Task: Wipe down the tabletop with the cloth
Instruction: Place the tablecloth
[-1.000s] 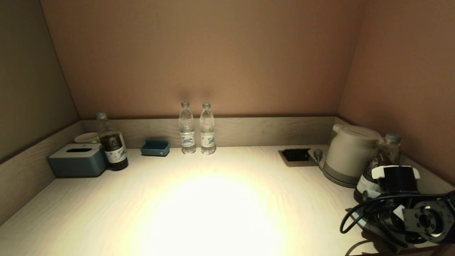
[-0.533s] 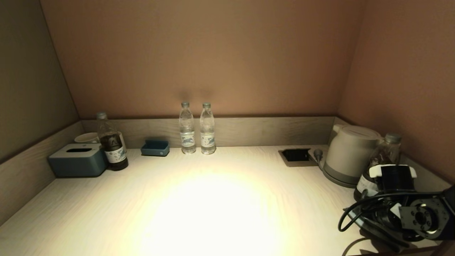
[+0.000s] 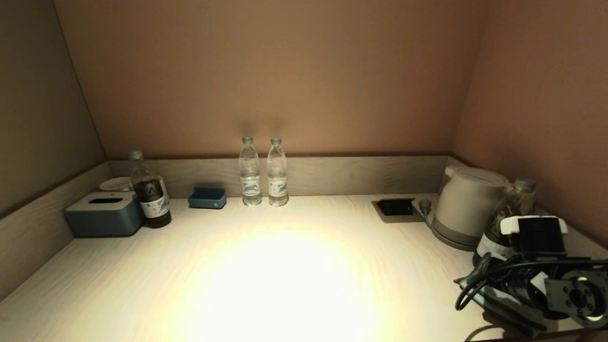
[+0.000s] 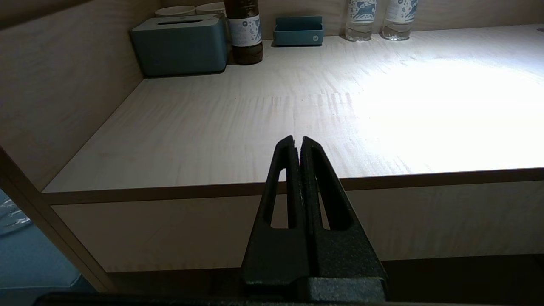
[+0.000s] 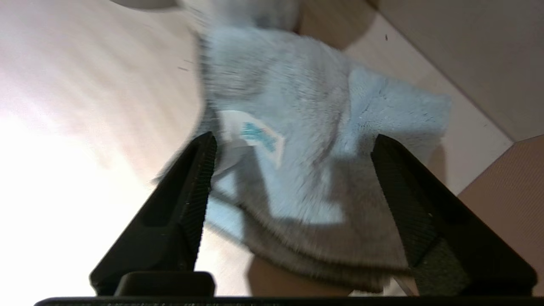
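The light-blue cloth (image 5: 306, 127) with its white label lies crumpled on the pale wood-grain tabletop (image 3: 285, 266) near the right rim. My right gripper (image 5: 293, 142) is open, with one finger on each side of the cloth and close above it. In the head view my right arm (image 3: 539, 237) sits at the front right corner and hides the cloth. My left gripper (image 4: 297, 138) is shut and empty, parked in front of the table's front edge (image 4: 170, 191).
A white kettle (image 3: 468, 204) and a bottle (image 3: 510, 209) stand just beyond my right arm, near the socket recess (image 3: 395, 207). Two water bottles (image 3: 250, 171) stand at the back. A blue tray (image 3: 207, 197), dark bottle (image 3: 149, 190) and tissue box (image 3: 102, 213) stand far left.
My right arm has shifted slightly to the right at the front right corner. Nothing else has moved.
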You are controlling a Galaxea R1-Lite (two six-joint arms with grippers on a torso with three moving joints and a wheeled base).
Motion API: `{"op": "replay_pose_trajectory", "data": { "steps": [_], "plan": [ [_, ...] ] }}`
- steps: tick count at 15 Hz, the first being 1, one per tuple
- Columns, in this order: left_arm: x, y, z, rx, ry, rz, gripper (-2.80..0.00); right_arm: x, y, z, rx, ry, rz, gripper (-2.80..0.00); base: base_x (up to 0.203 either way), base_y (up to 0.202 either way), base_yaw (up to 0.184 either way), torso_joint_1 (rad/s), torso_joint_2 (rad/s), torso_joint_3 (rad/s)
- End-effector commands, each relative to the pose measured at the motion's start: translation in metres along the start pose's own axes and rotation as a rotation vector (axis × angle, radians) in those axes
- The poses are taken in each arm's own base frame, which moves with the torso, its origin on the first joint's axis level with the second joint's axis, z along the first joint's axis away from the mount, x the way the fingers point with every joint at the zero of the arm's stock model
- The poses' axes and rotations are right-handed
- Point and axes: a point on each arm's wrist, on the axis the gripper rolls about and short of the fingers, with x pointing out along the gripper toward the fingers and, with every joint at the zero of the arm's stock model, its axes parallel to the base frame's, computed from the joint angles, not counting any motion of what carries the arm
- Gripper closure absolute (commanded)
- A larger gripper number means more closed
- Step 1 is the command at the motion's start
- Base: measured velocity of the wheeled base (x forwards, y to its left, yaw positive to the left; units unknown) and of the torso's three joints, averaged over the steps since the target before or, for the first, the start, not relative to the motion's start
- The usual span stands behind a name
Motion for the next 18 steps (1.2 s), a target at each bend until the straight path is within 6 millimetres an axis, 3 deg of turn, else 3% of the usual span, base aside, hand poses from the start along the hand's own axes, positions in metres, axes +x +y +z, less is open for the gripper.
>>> {"op": "replay_pose_trajectory", "data": {
  "steps": [1, 7, 13, 14, 18],
  "plan": [
    [0.000, 0.000, 0.000, 0.000, 0.000, 0.001, 0.00, -0.032, -0.003, 0.010, 0.026, -0.095, 0.064, -2.80, 0.000, 0.000, 0.000, 0.000, 0.00, 0.000],
    [0.000, 0.000, 0.000, 0.000, 0.000, -0.001, 0.00, -0.098, -0.001, -0.001, -0.051, -0.184, 0.263, -2.80, 0.000, 0.000, 0.000, 0.000, 0.00, 0.000],
    [0.000, 0.000, 0.000, 0.000, 0.000, 0.001, 0.00, -0.110, 0.009, -0.020, -0.152, -0.133, 0.417, -2.80, 0.000, 0.000, 0.000, 0.000, 0.00, 0.000],
    [0.000, 0.000, 0.000, 0.000, 0.000, 0.001, 0.00, -0.111, 0.010, -0.019, -0.151, -0.132, 0.434, 0.00, 0.000, 0.000, 0.000, 0.000, 0.00, 0.000],
    [0.000, 0.000, 0.000, 0.000, 0.000, -0.001, 0.00, -0.112, 0.011, -0.019, -0.178, -0.139, 0.448, 0.00, 0.000, 0.000, 0.000, 0.000, 0.00, 0.000]
  ]
}}
